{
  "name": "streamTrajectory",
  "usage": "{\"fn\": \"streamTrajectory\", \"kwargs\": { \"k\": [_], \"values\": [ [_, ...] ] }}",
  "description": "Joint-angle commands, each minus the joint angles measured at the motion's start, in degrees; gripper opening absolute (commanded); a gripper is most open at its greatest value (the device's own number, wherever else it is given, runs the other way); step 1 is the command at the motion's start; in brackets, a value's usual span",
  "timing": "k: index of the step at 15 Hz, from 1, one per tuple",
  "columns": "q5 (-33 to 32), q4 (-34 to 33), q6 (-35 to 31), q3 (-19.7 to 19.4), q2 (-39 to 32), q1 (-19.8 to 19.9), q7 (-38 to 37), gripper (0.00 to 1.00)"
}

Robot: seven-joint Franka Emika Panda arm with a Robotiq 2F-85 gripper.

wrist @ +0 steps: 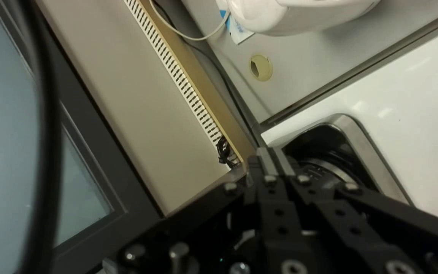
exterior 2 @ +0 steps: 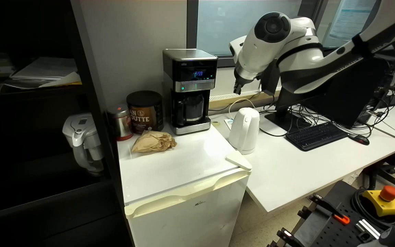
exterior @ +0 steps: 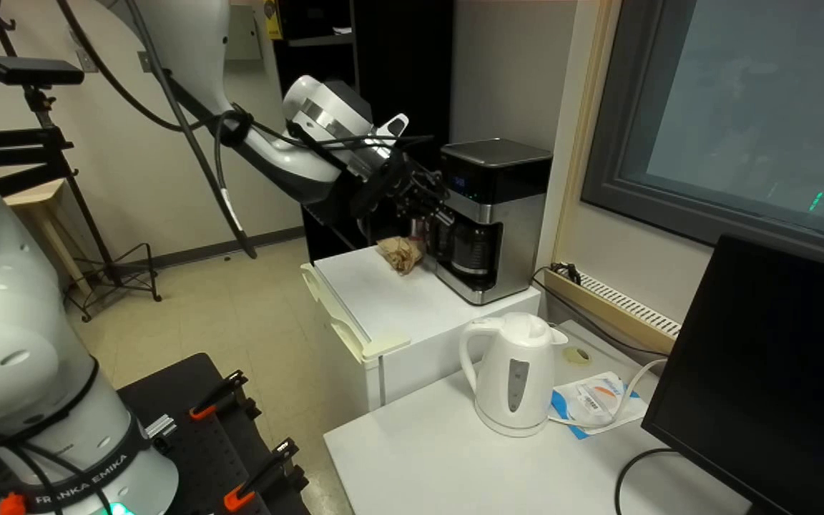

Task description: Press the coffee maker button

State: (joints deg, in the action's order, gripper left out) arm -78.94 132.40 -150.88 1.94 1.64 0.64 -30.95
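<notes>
Drip coffee maker (exterior 2: 194, 85) is on the white mini fridge (exterior 2: 190, 219), carafe (exterior 2: 194, 108) in, blue digits lit on the display (exterior 2: 198, 73). In an exterior view I've got the Robotiq gripper (exterior 2: 237, 91) hanging at the machine's 3 o'clock, visible gap between. Wrist view: fingers (wrist: 267, 161) pressed together, machine's base at their 3 o'clock. Clock centered on the machine, exterior view again: white electric kettle (exterior 2: 243, 132) at 4, on the desk (exterior 2: 279, 175); crumpled brown paper bag (exterior 2: 154, 141) at 7; coffee can (exterior 2: 145, 120) marked HOUTTE just beside, at 8.
</notes>
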Motion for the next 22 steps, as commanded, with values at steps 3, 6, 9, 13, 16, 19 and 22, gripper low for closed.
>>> {"fn": "streamTrajectory", "kwargs": {
  "k": [3, 6, 9, 13, 16, 19, 22],
  "values": [
    [-13.07, -4.09, -8.44, -1.26, -3.38, 1.63, -15.42, 0.01],
    [-19.38, -6.27, -11.28, -1.36, -5.13, 2.12, -23.59, 0.01],
    [-24.39, -8.44, -12.89, -1.24, -7.12, 2.48, -30.24, 0.01],
    [-29.16, -10.86, -13.52, -1.14, -9.62, 2.66, -36.27, 0.01],
    [-31.63, -12.58, -13.61, -1.04, -11.33, 2.73, -39.51, 0.01],
    [-33.23, -14.38, -13.87, -0.93, -13.01, 2.76, -41.77, 0.01],
    [-34.43, -16.01, -14.12, -0.83, -14.46, 2.78, -43.53, 0.01]
  ]
}}
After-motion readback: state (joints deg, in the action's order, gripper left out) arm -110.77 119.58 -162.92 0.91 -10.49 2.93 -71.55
